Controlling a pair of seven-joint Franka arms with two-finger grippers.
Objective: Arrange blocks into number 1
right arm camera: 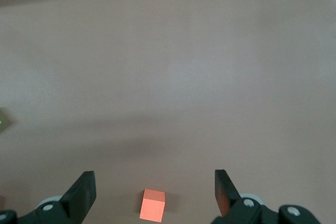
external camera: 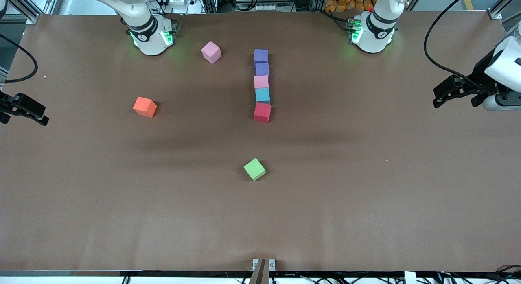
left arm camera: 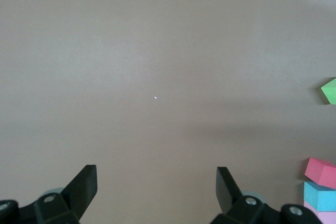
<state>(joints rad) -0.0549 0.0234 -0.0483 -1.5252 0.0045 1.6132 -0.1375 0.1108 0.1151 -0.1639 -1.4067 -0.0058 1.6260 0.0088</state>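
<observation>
front: high, facing my two bases along its top edge, takes in the whole table (external camera: pixel 366 202) | my left wrist: looks down past my left gripper (left arm camera: pixel 156 190), shares green cube (left arm camera: pixel 329 91) and red block (left arm camera: pixel 321 172) with front | my right wrist: shares orange cube (right arm camera: pixel 153 205) with front

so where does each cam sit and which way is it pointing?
Front view: high, facing both arm bases, looking down on the table; left gripper and right gripper wait open at its ends.
Left wrist view: looks past its open fingers at bare table, block column at the frame's edge.
Right wrist view: looks past its fingers at the orange cube.
Shared: the red block and the green cube show in front and left wrist views.
</observation>
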